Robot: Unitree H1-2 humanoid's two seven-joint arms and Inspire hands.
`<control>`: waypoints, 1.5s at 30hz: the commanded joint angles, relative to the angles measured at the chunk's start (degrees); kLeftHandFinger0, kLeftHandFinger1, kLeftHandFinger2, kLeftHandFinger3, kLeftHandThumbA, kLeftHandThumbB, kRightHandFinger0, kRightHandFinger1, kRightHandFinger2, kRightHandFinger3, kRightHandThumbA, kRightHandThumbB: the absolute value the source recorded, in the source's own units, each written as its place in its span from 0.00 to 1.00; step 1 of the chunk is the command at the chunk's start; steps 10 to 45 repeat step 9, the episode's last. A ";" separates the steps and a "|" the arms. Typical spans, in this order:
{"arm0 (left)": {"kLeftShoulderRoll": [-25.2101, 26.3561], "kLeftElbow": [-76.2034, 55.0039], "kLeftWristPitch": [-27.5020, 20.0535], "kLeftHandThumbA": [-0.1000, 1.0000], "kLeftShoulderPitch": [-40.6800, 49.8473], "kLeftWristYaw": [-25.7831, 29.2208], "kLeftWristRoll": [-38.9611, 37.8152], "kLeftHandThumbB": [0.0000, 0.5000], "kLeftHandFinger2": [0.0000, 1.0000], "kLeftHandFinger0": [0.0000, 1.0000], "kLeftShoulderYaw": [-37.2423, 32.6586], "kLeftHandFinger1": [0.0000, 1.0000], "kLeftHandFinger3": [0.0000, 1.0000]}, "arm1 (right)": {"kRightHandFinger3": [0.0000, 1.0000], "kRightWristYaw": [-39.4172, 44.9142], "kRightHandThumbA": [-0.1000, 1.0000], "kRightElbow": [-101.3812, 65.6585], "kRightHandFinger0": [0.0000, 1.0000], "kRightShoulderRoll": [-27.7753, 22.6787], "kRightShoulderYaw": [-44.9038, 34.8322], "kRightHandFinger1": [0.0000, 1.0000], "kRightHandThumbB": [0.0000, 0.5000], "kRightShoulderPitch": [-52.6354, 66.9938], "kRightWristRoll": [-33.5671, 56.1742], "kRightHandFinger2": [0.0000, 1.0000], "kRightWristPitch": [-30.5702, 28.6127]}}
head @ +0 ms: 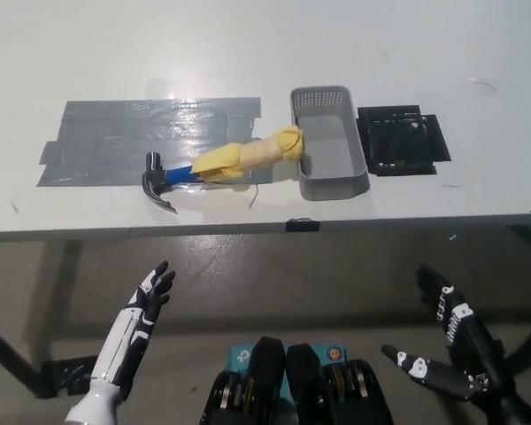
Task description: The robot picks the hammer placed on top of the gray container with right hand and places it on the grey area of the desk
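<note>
The hammer (214,166) lies across the desk: its black head (155,180) and blue neck rest on the grey taped area (115,137), while its yellow grip end leans on the left rim of the gray container (329,142). My black right hand (447,350) hangs open below the desk's front edge at the lower right, far from the hammer. Low at the lower left, my white left hand (142,310) rests open, also under the desk edge.
A black taped patch (402,139) lies just right of the container. The white desk's front edge (265,229) runs across the middle of the picture, with the floor and desk legs below it.
</note>
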 commanded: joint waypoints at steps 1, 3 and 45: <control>-0.28 -2.25 -3.63 1.00 0.47 0.88 -0.69 0.50 1.00 1.00 0.53 1.00 1.00 | 1.00 -3.05 0.84 -0.41 1.00 -0.65 1.11 1.00 0.53 0.60 -1.78 1.00 -6.30; -0.25 -2.17 -3.70 1.00 0.48 0.97 -0.54 0.51 1.00 1.00 0.65 1.00 1.00 | 1.00 -3.01 0.82 -0.46 1.00 -0.83 1.48 1.00 0.51 0.54 -1.55 1.00 -6.03; -0.32 -2.36 -3.21 1.00 0.44 1.11 -0.03 0.49 1.00 1.00 0.81 1.00 1.00 | 1.00 -4.03 0.78 -0.39 1.00 -1.65 2.44 1.00 0.50 0.25 -2.83 1.00 -5.91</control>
